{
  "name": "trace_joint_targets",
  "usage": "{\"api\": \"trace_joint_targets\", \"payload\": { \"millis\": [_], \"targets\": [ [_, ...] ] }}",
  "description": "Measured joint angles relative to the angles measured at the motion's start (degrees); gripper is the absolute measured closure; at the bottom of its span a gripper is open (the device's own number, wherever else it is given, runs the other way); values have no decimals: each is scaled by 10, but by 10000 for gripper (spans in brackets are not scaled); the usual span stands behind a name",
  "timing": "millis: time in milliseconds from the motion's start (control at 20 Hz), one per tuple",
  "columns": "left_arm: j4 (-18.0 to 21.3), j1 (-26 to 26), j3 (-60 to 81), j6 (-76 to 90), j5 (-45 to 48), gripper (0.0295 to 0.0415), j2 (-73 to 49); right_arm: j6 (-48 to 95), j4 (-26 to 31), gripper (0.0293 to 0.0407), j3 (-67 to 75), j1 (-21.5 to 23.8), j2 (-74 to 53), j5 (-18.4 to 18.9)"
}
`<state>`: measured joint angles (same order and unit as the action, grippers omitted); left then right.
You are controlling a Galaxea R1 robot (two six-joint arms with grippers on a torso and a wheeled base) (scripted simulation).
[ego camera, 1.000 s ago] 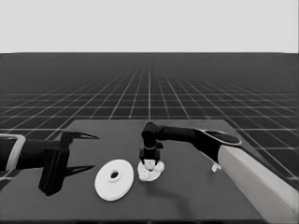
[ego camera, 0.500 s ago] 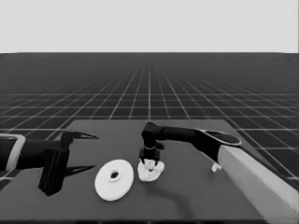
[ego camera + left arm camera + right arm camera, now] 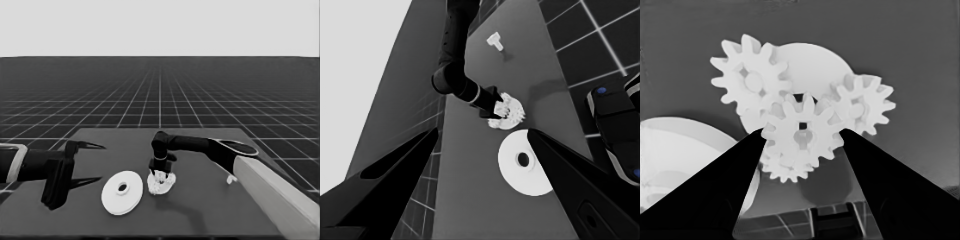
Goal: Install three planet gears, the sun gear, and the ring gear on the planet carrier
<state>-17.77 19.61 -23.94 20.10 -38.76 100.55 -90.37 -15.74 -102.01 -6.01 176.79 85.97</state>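
over the smaller round part [image 3: 161, 185] at mid-worktop, the right end effector [image 3: 159, 171] clamps the sun gear [image 3: 801, 134] among three planet gears [image 3: 751, 80]; the larger round part [image 3: 122, 192] lies just beside; the left end effector [image 3: 85, 164] waits, fingers apart.

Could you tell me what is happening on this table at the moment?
The right pincer is down at the smaller round part, its fingers on either side of the middle gear. Three more gears already sit around it on that part. The larger round part lies flat just beside, not yet fitted. A thin white piece rests farther right. The left pincer waits open over the table's left end, holding nothing.
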Motion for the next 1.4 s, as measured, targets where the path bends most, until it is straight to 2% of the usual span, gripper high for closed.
{"api": "trace_joint_targets", "payload": {
  "millis": [1400],
  "targets": [
    [0, 0, 0, 0, 0, 326, 0, -168, 0, 388, 0, -1, 0, 0]
  ]
}}
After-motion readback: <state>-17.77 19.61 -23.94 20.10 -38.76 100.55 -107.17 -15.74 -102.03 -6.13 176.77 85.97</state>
